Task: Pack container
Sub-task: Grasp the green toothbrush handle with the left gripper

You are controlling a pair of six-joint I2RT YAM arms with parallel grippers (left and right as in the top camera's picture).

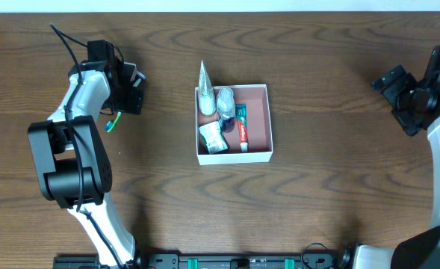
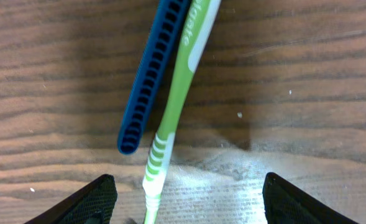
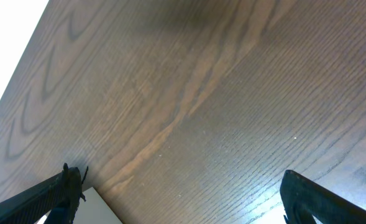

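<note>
The container (image 1: 269,119), a square white-walled box with a pinkish inside, sits mid-table. It holds a toothpaste tube (image 1: 242,128), a white pouch (image 1: 212,138) and clear-wrapped items (image 1: 225,101). My left gripper (image 1: 130,93) hovers far left of it. In the left wrist view that gripper (image 2: 192,202) is open. A green toothbrush (image 2: 173,106) lies on the wood, its thin end between the fingers and nearer the left one. A blue comb (image 2: 148,78) lies alongside it. My right gripper (image 1: 395,86) is at the far right, open (image 3: 189,199) over bare wood.
Only the green toothbrush's tip (image 1: 111,122) shows below the left gripper in the overhead view; the comb is hidden there. A flat white corner (image 3: 92,208) shows beside the right gripper's left finger. The table's back edge (image 3: 21,56) runs nearby.
</note>
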